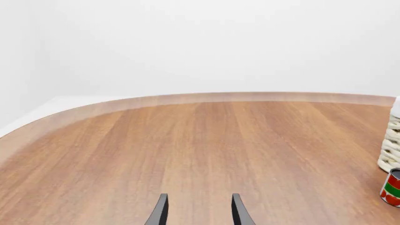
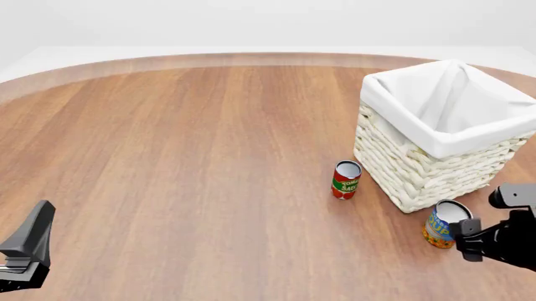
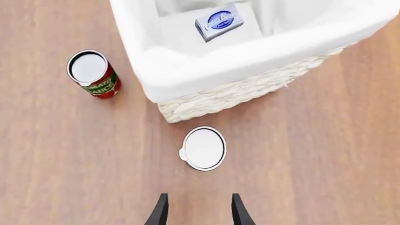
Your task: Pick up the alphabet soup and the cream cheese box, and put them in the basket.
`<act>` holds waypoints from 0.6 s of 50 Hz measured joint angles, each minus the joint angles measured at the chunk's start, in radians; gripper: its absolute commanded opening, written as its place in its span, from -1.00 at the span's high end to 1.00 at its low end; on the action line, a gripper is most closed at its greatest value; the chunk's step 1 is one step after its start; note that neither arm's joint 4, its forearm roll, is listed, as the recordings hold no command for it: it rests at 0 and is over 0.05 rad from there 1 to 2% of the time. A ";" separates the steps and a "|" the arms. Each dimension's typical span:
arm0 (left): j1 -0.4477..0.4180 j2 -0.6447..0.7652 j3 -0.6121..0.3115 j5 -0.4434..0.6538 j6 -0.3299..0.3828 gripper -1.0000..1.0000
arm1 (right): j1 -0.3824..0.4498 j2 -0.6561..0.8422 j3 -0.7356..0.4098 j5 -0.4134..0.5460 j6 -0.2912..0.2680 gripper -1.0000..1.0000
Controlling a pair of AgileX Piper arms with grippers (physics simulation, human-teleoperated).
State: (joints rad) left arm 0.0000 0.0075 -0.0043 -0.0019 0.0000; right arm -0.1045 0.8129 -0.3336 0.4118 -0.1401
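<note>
The right hand (image 3: 196, 212) hangs released above the surface (image 3: 325, 140), its two dark fingers (image 3: 160, 213) parted and holding nothing, pointed almost straight down. In the right wrist view the alphabet soup (image 3: 203, 147) stands upright just beyond the fingertips, a little right of centre and low in the frame, showing only its silvery-white top; the hand looks lined up over it, probably so that a straight descent would bring the fingers down either side of the can. In the front view the same can (image 2: 441, 224) sits at lower right, close to the near corner of the basket (image 2: 418, 169), with the right hand (image 2: 481, 241) dark and low just beside it. That closeness leaves little room on the basket side, so the fingers would best close across the free sides. The cream cheese box (image 3: 218, 21) already lies flat on the white lining inside the basket, at the top of the right wrist view, so I judge half the task done. The tomato sauce can (image 2: 345, 179) stands apart to the left, out of the way. The left hand (image 1: 198, 211), at the lower left of the front view, is released and idle over bare wood.
</note>
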 measured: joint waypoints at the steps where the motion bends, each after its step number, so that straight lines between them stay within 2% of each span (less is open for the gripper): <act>1: 0.000 0.000 0.000 0.000 0.000 -1.00 | 0.001 0.000 0.003 -0.003 0.001 -1.00; 30: 0.000 0.000 0.000 0.000 0.000 -1.00 | 0.019 -0.028 0.080 -0.059 0.036 -1.00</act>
State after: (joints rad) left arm 0.0000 0.0075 -0.0043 -0.0019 0.0000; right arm -0.0855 0.7849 -0.2541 0.3531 -0.1039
